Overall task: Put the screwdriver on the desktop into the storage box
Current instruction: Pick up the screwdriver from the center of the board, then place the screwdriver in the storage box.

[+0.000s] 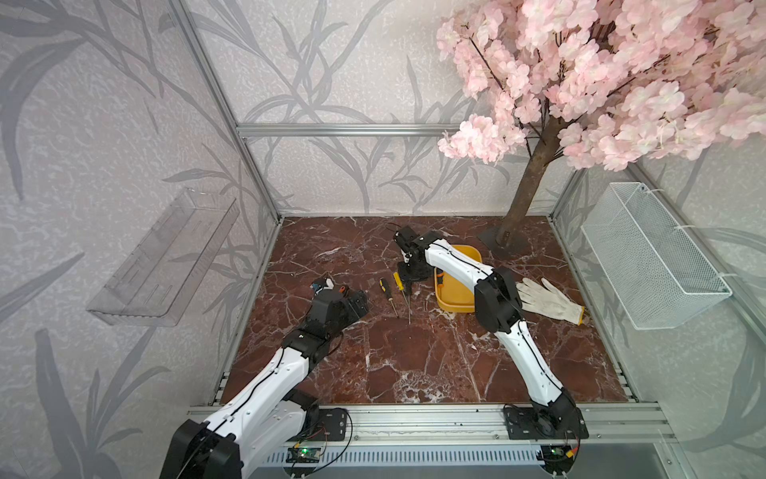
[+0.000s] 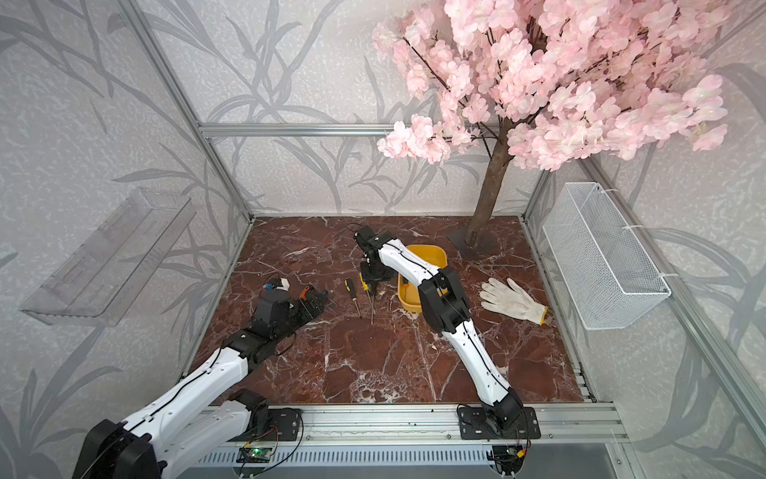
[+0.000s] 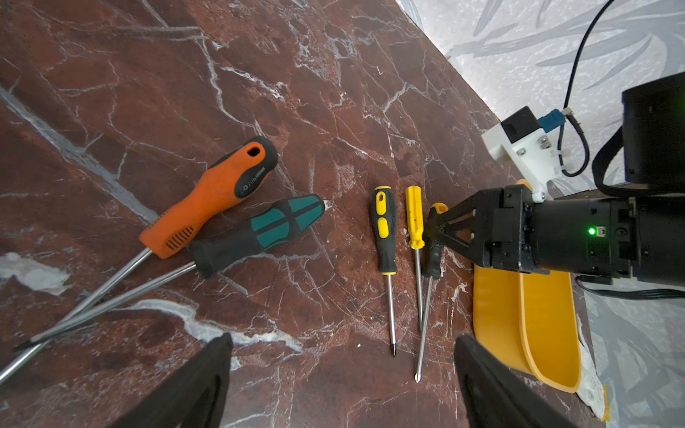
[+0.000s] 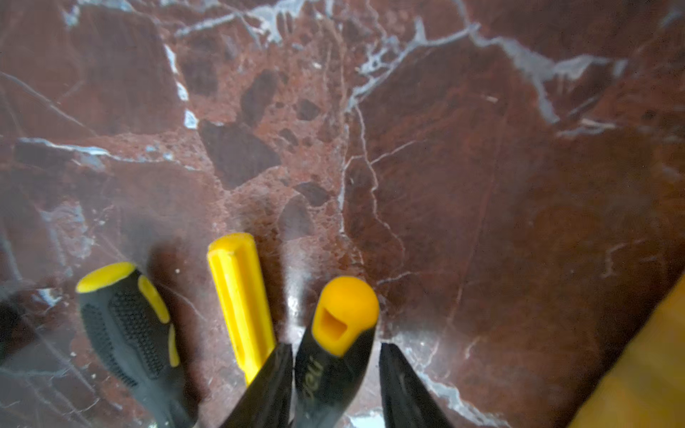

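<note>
Screwdriver [image 4: 335, 333] with black handle and orange cap lies on the desktop [image 4: 482, 185], near the storage box [image 3: 537, 326]. Right gripper [image 4: 334, 346] jaws straddle its handle: one finger touching, a slight gap at the other. Left gripper [image 3: 343, 336] jaws are spread wide, holding nothing.

In both top views we find the right arm [image 1: 456, 263] hiding part of the shallow yellow plastic storage box [image 1: 454, 305]. The right wrist view blurs that box [image 4: 641, 374] and crops the black-handled, orange-capped screwdriver [image 4: 335, 344] (shaft out of frame).
</note>
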